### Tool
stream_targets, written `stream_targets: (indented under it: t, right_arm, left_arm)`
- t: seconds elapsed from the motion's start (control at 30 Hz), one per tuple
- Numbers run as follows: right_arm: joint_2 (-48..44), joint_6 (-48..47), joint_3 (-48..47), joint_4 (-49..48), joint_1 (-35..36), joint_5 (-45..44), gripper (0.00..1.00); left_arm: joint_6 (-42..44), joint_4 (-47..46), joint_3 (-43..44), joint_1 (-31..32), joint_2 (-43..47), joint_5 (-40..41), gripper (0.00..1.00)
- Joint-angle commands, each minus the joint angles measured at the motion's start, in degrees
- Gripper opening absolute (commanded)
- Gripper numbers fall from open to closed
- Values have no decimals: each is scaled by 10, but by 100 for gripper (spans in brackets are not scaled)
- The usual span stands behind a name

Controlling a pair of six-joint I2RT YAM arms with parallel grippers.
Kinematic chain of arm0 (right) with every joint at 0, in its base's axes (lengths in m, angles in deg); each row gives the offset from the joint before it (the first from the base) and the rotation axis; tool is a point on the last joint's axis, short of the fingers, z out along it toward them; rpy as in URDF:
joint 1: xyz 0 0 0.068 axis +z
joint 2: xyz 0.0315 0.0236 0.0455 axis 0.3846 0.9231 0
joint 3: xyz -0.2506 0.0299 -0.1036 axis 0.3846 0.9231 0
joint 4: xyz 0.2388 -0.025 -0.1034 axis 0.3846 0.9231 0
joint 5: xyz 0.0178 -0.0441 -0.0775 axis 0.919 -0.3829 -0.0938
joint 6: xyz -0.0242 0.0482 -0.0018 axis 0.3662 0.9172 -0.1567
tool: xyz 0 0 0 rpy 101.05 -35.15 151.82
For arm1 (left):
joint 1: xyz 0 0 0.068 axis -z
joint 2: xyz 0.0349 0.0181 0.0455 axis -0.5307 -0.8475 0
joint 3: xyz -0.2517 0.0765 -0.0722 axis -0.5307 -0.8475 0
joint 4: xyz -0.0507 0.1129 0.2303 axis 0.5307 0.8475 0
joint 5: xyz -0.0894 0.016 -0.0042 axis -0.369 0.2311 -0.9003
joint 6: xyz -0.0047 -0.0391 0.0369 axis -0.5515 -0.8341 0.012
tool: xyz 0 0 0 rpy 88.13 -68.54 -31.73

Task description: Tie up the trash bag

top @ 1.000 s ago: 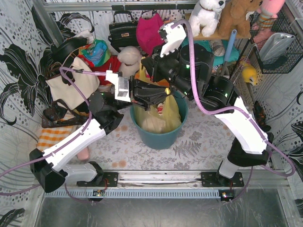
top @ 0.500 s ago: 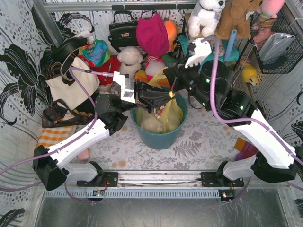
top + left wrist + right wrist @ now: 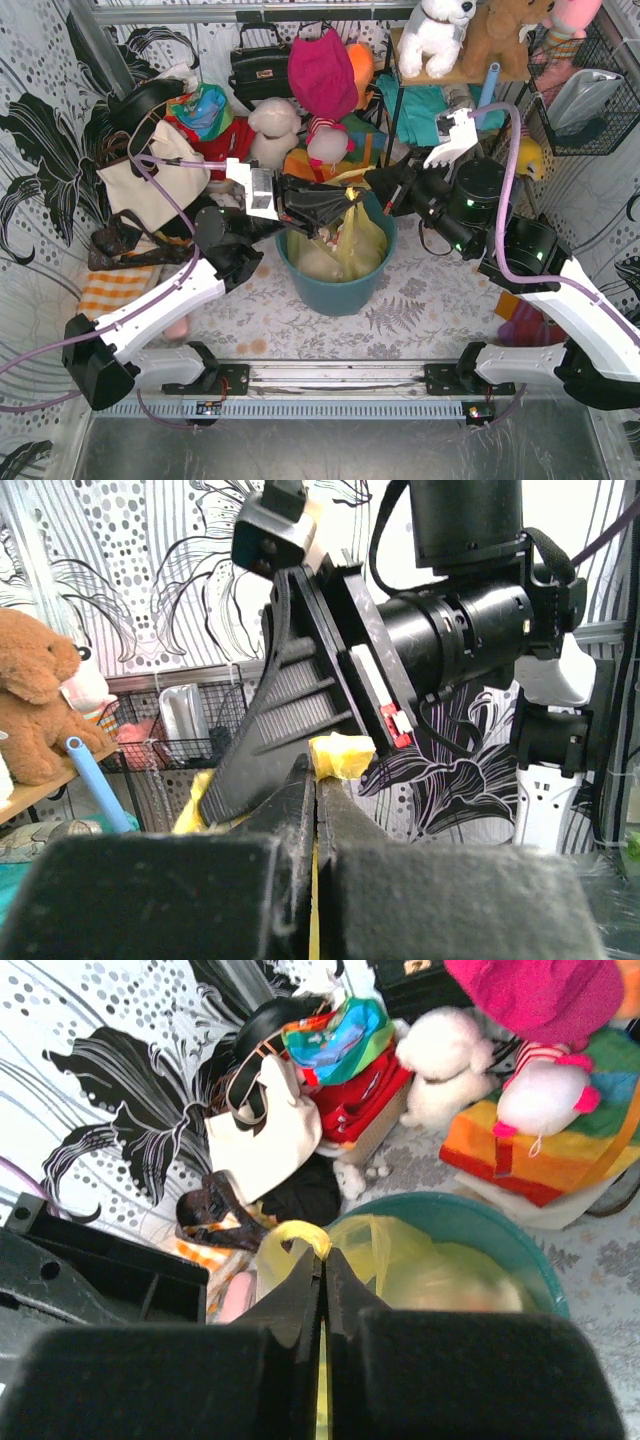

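The yellow trash bag sits in the round teal bin, crumpled paper showing through it. My left gripper is shut on one yellow top end, held above the bin's far rim. My right gripper is shut on another top end, just right of the left gripper. The two gripper tips nearly touch above the bin. In the right wrist view the bag and bin rim lie below my closed jaws. In the left wrist view the right gripper's fingers loom just beyond my jaws.
A cream tote bag with dark straps lies at the left. Soft toys, a black handbag and a pink bag crowd the back wall. A wire basket hangs at the right. A folded striped cloth lies at the left.
The right arm has swung right and lowered, its gripper drawing its yellow end away to the right. The left gripper has stayed over the bin, holding its end.
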Motion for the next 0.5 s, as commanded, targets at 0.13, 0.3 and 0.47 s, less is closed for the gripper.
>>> stream_targets:
  t: [0.13,0.3,0.47]
  right_arm:
    - [-31,56,50,-16,3,80,0]
    - [-38,62,69,-37,3,119,0]
    - [-27,63,57,-38,3,153,0]
  left_arm:
    - [60,41,-11,-3,21,90,0]
    - [76,56,-19,-3,25,128,0]
    - [86,71,-22,-3,28,137,0]
